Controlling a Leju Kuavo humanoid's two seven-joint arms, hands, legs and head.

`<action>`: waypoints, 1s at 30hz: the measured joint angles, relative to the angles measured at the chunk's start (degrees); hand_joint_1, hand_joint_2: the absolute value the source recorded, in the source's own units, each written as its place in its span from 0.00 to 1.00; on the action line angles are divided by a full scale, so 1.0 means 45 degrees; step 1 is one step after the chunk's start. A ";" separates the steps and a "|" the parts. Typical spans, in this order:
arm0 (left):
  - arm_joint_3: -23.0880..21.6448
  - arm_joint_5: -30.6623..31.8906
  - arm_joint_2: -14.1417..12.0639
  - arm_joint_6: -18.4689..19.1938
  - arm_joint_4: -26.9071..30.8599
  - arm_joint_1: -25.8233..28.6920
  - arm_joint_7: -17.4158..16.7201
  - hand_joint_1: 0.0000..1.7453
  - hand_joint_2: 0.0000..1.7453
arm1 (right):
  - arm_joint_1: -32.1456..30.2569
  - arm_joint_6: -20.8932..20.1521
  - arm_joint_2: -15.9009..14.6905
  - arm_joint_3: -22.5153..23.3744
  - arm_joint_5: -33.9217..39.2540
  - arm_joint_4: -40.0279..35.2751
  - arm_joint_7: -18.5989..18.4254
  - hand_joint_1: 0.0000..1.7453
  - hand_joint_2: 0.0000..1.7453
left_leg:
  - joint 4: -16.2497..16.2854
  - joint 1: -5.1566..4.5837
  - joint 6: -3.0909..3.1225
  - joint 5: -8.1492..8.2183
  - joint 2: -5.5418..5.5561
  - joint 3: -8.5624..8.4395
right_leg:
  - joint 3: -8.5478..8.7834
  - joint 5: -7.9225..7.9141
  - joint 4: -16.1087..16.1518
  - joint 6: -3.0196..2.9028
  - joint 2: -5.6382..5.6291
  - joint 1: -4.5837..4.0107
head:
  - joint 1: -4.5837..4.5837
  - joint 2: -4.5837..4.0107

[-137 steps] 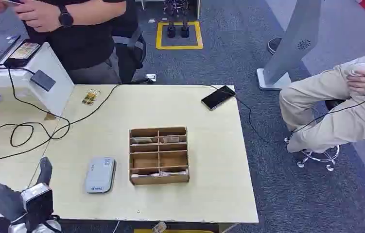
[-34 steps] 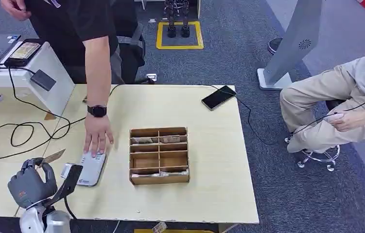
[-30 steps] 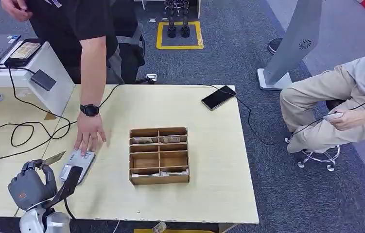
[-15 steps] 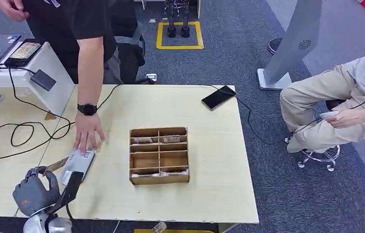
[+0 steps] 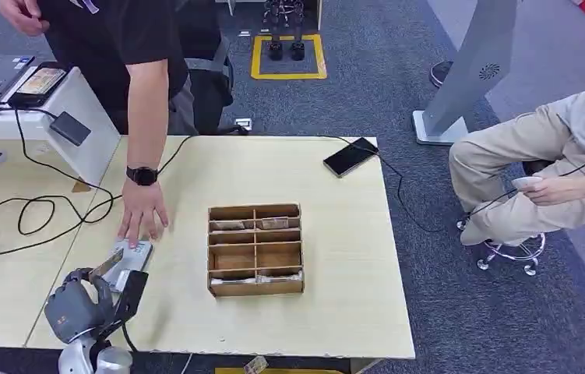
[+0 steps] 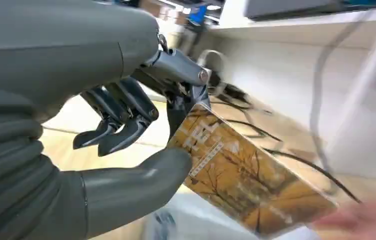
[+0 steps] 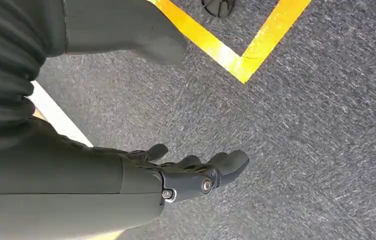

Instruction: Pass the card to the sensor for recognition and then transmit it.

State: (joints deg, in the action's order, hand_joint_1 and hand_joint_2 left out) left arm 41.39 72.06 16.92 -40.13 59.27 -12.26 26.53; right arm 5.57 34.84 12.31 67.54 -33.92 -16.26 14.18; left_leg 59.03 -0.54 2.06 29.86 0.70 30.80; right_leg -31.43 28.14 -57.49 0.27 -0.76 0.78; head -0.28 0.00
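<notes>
Card point(image 6: 256, 187) sits pinched in left hand point(image 5: 79, 308) fingers point(image 6: 120, 125); right hand point(image 7: 175, 175) hangs slack over carpet point(image 7: 301, 125).

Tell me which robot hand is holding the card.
The left hand: it pinches the yellow-brown card between thumb and fingers above the grey sensor. The right hand holds nothing, its fingers open over grey carpet.
</notes>
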 joint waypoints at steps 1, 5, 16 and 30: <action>-0.0116 0.0024 -0.0019 0.0000 -0.0082 0.0015 -0.0034 1.00 1.00 | -0.0001 0.0000 0.0000 -0.0005 0.0010 0.0000 0.0005 0.00 1.00 | 0.0000 0.0000 0.0000 0.0000 -0.0003 -0.0001 | 0.0000 0.0000 0.0000 0.0000 -0.0002 0.0000 | -0.0005 0.0000; -0.0563 0.0165 -0.0107 0.0000 -0.0520 0.0118 -0.0039 1.00 1.00 | -0.0024 -0.0010 -0.0005 -0.0010 0.0063 0.0000 0.0019 0.00 1.00 | 0.0000 0.0000 0.0000 0.0000 -0.0005 -0.0001 | -0.0001 0.0000 0.0000 0.0000 -0.0002 0.0000 | -0.0005 0.0000; -0.1719 0.0418 -0.0325 -0.0034 -0.0859 0.0503 -0.0291 1.00 1.00 | -0.0054 -0.0015 -0.0019 -0.0010 0.0063 0.0000 0.0044 0.00 1.00 | 0.0000 -0.0001 0.0000 0.0000 -0.0004 -0.0007 | 0.0003 0.0000 0.0000 0.0000 -0.0001 0.0001 | -0.0005 0.0000; -0.2200 -0.0789 -0.0442 -0.0068 -0.1179 0.0776 -0.0044 1.00 1.00 | -0.0064 -0.0015 -0.0044 -0.0010 0.0020 0.0000 0.0049 0.00 1.00 | 0.0000 0.0000 -0.0001 0.0000 -0.0007 -0.0011 | 0.0005 0.0000 0.0000 0.0000 -0.0004 0.0000 | -0.0005 0.0000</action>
State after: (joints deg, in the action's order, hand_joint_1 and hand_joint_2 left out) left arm 31.50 68.51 14.93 -40.44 53.97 -8.77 26.33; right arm 5.28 34.77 12.11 67.49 -33.83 -16.26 14.40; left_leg 59.03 -0.54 2.06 29.86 0.67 30.75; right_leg -31.40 28.14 -57.49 0.27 -0.78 0.78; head -0.31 0.00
